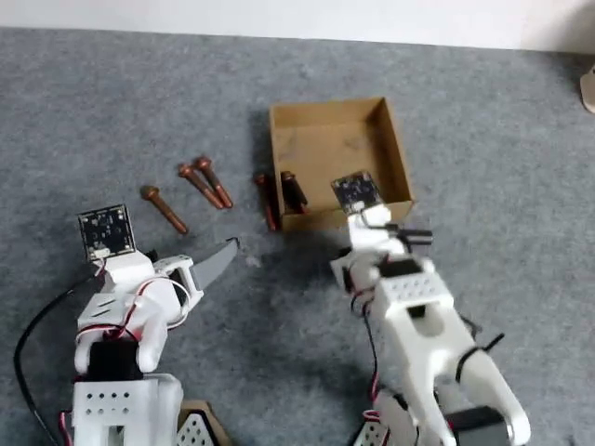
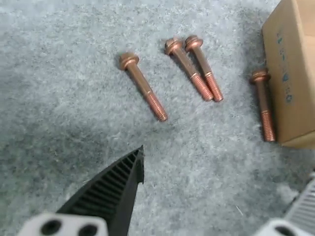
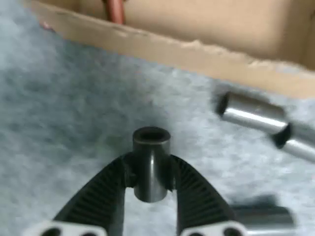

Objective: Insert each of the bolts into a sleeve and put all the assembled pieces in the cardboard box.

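Counting four bare bolts (image 2: 142, 86) lying loose on the grey carpet (image 2: 59, 98): one alone, two side by side, one just beside the cardboard box (image 1: 325, 107) wall. Spotting a fifth copper piece (image 1: 294, 190) inside the box, near a corner. Clenching one sleeve (image 3: 151, 142) upright in the right gripper (image 3: 150, 167), close to the box. Counting three more loose sleeves (image 3: 251, 112) lying nearby. Hanging the left gripper (image 2: 221, 169) spread wide near the bolts, gripping nothing.
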### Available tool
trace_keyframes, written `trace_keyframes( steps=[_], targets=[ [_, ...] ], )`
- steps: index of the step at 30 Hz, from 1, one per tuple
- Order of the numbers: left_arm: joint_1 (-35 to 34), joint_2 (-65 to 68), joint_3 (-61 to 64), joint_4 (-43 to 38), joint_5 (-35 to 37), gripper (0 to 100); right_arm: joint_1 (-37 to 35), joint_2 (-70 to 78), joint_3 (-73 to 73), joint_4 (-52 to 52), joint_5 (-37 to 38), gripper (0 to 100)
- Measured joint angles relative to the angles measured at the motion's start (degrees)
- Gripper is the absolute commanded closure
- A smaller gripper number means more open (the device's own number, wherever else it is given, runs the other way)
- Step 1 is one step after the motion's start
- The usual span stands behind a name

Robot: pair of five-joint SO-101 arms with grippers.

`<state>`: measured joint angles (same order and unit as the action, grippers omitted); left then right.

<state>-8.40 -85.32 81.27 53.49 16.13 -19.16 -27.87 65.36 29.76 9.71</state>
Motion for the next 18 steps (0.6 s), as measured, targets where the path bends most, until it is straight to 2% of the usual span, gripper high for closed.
trace_keyframes(
  steps=[3, 9, 18],
  targets=[
    [0.00, 0.00, -2.20, 1.76, 0.00, 55, -2.81, -3.60, 6.77, -4.48, -1.93, 99.5],
    [0.00, 1.32, -7.74, 5.54, 0.00, 55, -3.08, -9.67, 12.13, -5.71, -2.29, 99.5],
    [-2.73, 29.36, -25.49, 7.56, 1.14, 55, -3.08, -15.82, 15.74, -5.80, -2.29, 99.5]
  ],
)
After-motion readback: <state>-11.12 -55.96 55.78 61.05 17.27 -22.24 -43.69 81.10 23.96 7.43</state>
